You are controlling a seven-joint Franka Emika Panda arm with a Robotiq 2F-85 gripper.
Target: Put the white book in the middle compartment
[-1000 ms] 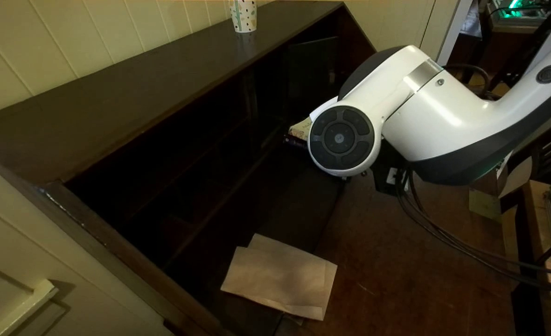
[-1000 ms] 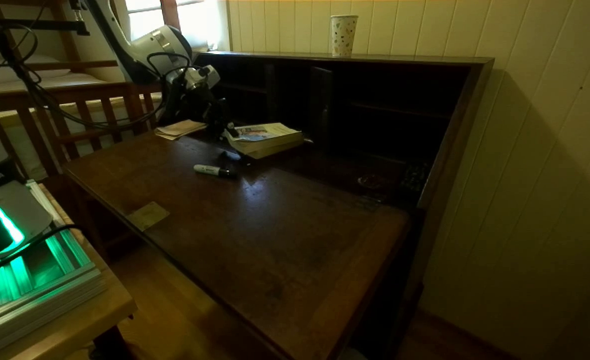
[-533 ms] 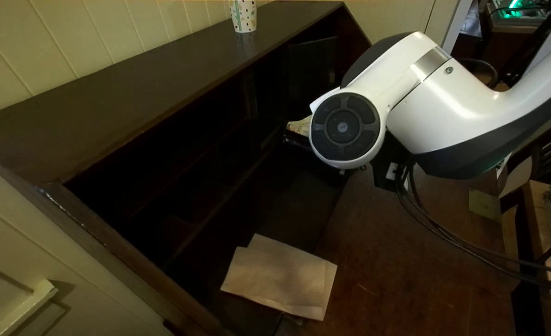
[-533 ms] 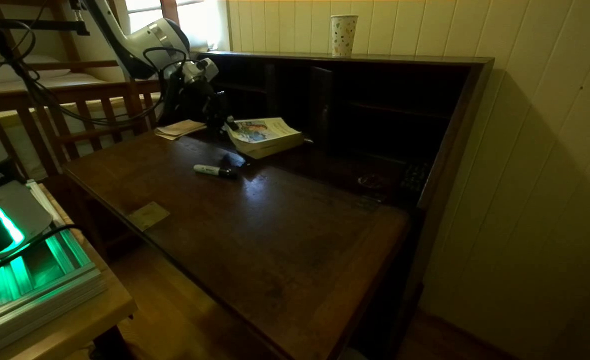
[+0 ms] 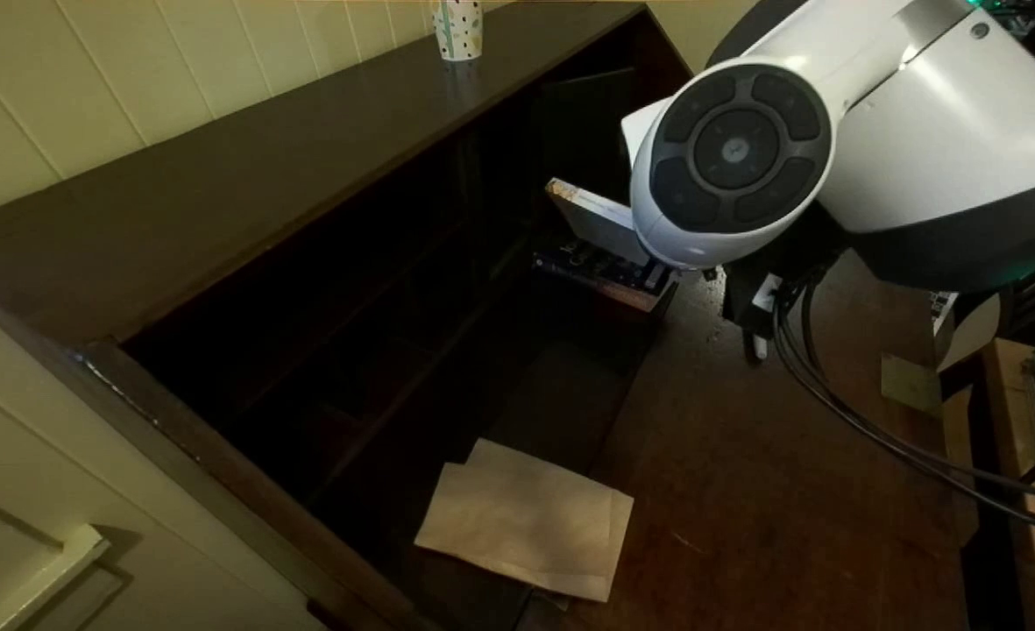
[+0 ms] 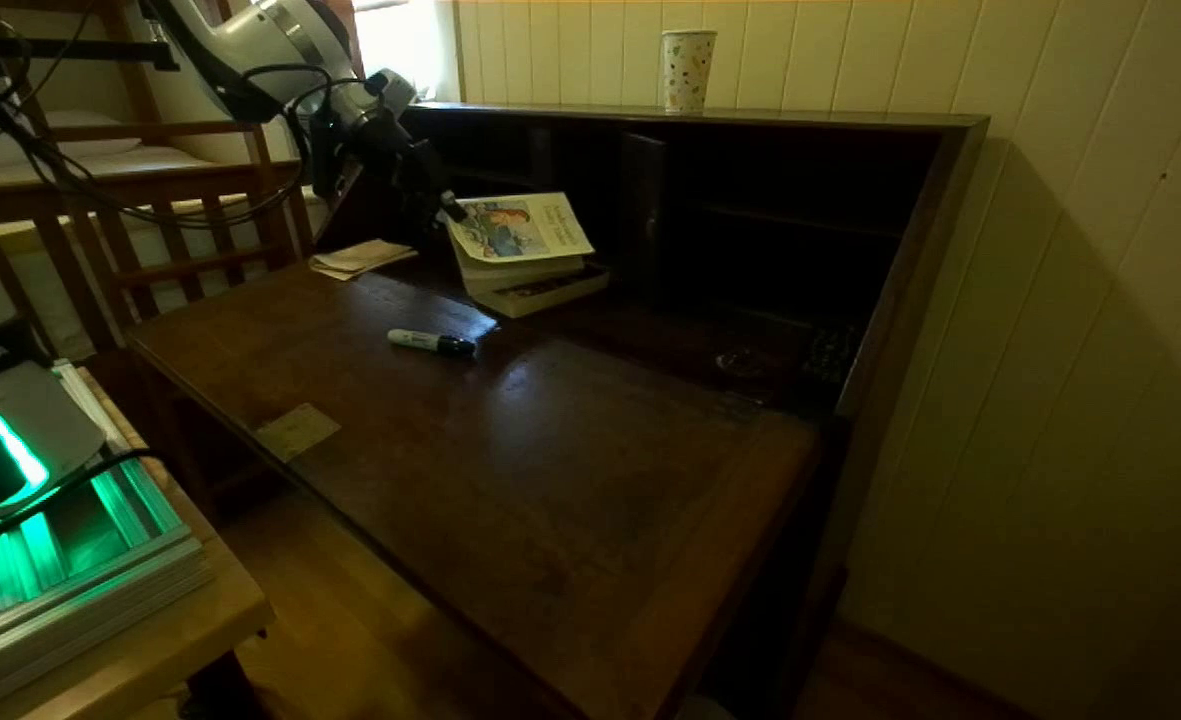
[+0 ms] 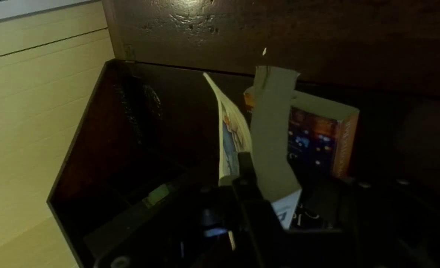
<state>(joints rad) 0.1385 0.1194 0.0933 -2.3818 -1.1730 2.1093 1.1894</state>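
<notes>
Hand [image 6: 453, 208] is clamped on an edge of the white book [image 6: 530, 230]; in wrist view one finger [image 7: 246, 169] overlaps the picture cover, the 2nd is mostly lost in the dark. Book's tilted, one free corner bent outward, over the dark-covered book [image 7: 313, 141], whose cover is partly blocked; can't tell if the 2 touch. White book's outside the middle compartment [image 6: 590, 180], nr. its front; interior's almost black, so back & floor can't be read. Dark panel [image 6: 643, 215] stands at 1 side of it. In an exterior view the arm [image 5: 964, 149] hides the fingers + one end of the white book & runs out of frame. Cup [image 5: 458, 35] on the shelf unit [image 5: 263, 175] is cut off by the frame top there. Marker [image 6: 430, 343] lies on the bench [image 6: 550, 450], lettering too small to read; paper sheets [image 5: 526, 517] lie apart from the books. Round item [image 6: 740, 362] in the shelf: too dim to ID. Ditto greenish bit [image 7: 158, 193], wrist view.
</notes>
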